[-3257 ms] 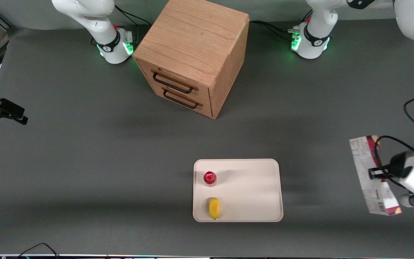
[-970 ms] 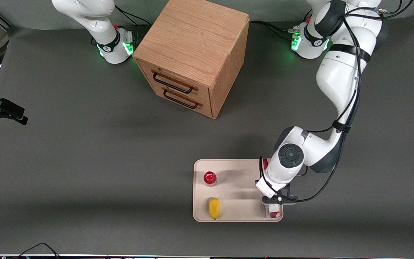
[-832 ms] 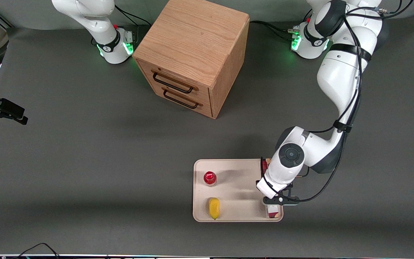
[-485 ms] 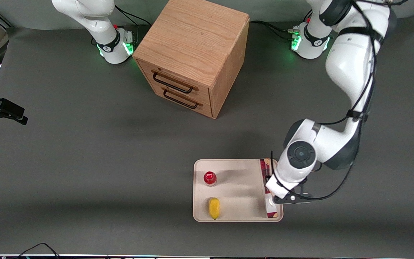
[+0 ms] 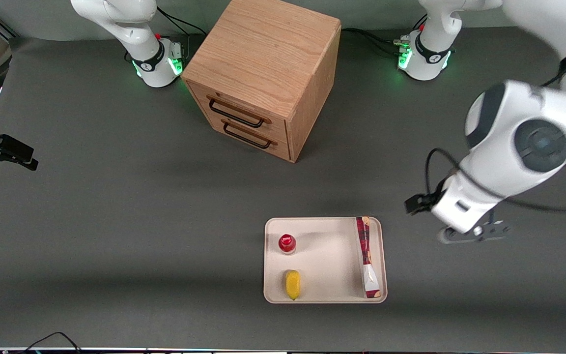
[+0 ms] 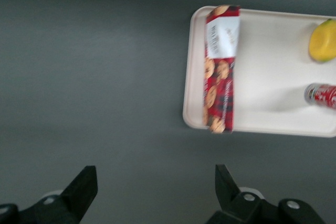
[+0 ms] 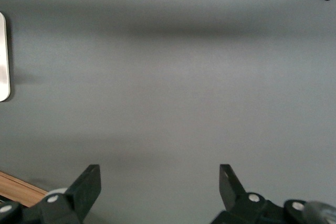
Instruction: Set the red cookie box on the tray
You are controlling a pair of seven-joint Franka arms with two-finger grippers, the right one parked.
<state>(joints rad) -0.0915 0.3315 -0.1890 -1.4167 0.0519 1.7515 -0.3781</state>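
Gripper [image 6: 152,192] on my working arm hangs above bare table, off the tray toward the working arm's end, with its two fingers [image 6: 84,184] spread wide and nothing between them. From the front camera I see the wrist body and the flange there; the black fingers stick out to the left of it.

Red cookie box [image 5: 367,257] lies in the tray [image 5: 329,263], free of any grip. It runs along the tray's short edge at the working arm's end, pressed close to the rim, and spans nearly the full width of that side. Wrist camera shows its dark red face with cookie print [image 6: 220,90], and a white panel at one end. I cannot tell whether it stands on its narrow edge or lies flat.

Also in the tray: a small red-capped bottle [image 5: 287,243] upright, and a yellow fruit-like item [image 5: 292,284] nearer the front camera than the bottle. Both sit toward the parked arm's end of the tray, well apart from the box.

Wooden drawer cabinet [image 5: 263,73] stands farther from the front camera than the tray, two dark handles on its front.
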